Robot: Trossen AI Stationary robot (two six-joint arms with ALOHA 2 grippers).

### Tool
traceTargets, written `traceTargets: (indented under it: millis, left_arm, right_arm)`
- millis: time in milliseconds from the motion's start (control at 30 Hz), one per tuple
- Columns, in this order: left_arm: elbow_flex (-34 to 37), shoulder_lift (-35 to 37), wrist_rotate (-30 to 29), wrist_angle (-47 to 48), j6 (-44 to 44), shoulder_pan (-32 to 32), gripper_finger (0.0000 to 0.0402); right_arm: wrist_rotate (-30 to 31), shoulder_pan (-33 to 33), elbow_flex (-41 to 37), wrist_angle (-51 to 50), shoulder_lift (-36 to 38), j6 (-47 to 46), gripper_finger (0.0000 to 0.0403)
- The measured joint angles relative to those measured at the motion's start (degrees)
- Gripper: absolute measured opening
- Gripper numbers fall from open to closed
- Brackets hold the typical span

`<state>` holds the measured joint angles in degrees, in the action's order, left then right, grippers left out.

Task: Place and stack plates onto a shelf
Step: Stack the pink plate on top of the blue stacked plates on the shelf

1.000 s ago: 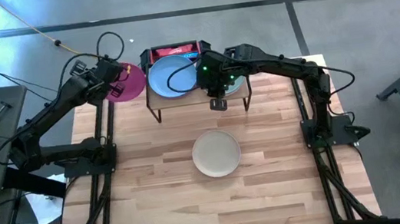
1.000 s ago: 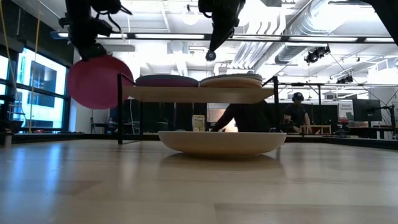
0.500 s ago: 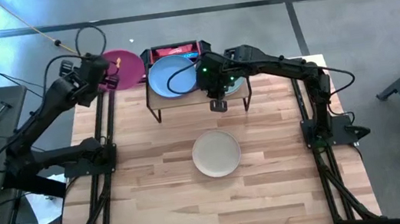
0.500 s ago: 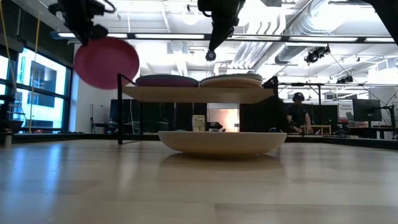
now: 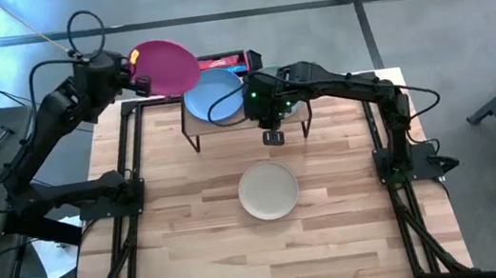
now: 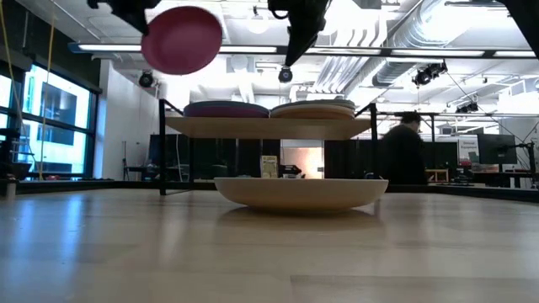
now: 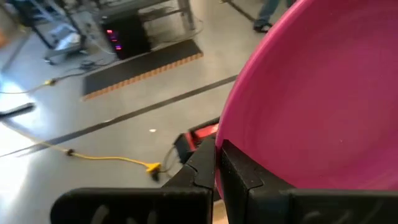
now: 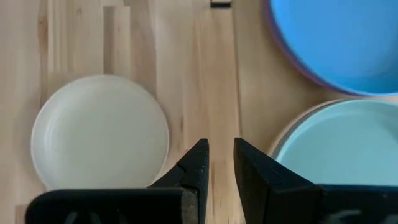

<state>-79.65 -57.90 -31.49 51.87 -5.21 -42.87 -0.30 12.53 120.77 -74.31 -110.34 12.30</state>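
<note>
The pink plate point(image 5: 166, 64) was held by its rim in the left claw point(image 5: 129, 61), clamped tight, high beside the shelf point(image 5: 196, 126), presumably for clearance over the blue stack point(image 5: 214, 95). A second earlier it had hung lower, left of the shelf. The right claw point(image 5: 273, 137) hovered empty, narrowly parted, above the shelf's front edge. A cream plate point(image 5: 268, 190) lay on the surface point(image 5: 337, 233).
</note>
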Motion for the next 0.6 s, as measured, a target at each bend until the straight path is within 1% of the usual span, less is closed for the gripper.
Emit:
traceTargets:
  millis: [233,300,400,600]
  left_arm:
    - [-0.6,-4.5,3.8,-2.8,-4.1,2.1,0.0000]
    - [-0.6,-6.3,4.2,-2.8,-5.8,2.1,0.0000]
    - [-0.6,-9.1,6.5,-2.8,-8.0,2.0,0.0000]
    - [-0.6,-14.1,9.4,-3.4,-9.7,2.0,0.0000]
  right_arm:
    - [1.3,-1.4,0.0,-3.4,0.2,0.6,0.0055]
    - [1.3,-1.5,0.0,-4.3,0.2,0.6,0.0055]
    - [1.4,-1.4,0.0,-6.7,0.2,0.6,0.0055]
    - [1.4,-1.4,0.0,-10.7,0.2,2.1,0.0055]
